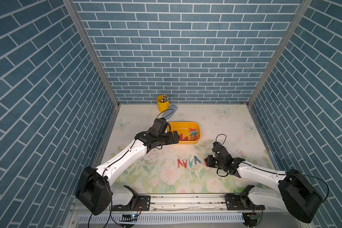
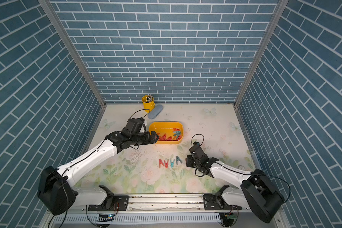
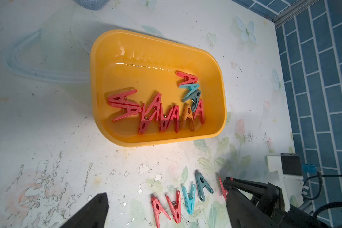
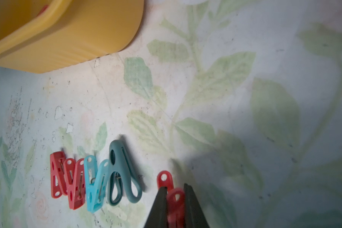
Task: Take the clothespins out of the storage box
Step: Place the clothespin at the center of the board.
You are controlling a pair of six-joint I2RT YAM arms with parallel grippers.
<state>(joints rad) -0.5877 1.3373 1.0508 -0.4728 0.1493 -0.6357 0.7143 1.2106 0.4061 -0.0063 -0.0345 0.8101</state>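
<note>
The yellow-orange storage box (image 1: 198,131) (image 2: 181,129) (image 3: 99,59) (image 4: 77,39) sits mid-table. Inside it lie several clothespins (image 3: 158,112): mostly red, one light blue, one teal (image 3: 192,90), one orange (image 3: 188,116). Four more, two red, one light blue and one teal, lie in a row on the table (image 1: 188,162) (image 2: 169,162) (image 3: 183,199) (image 4: 93,181). My left gripper (image 1: 176,138) (image 2: 156,137) (image 3: 166,199) hangs open over the box's near-left end, holding nothing. At the right end of the row my right gripper (image 1: 206,162) (image 2: 186,160) (image 4: 175,194) is shut on a red clothespin (image 4: 165,178), low over the table.
A yellow pen cup (image 1: 163,103) and a grey-blue oval case (image 1: 171,111) stand at the back, behind the box. Blue brick walls close in three sides; a metal rail (image 1: 186,201) runs along the front.
</note>
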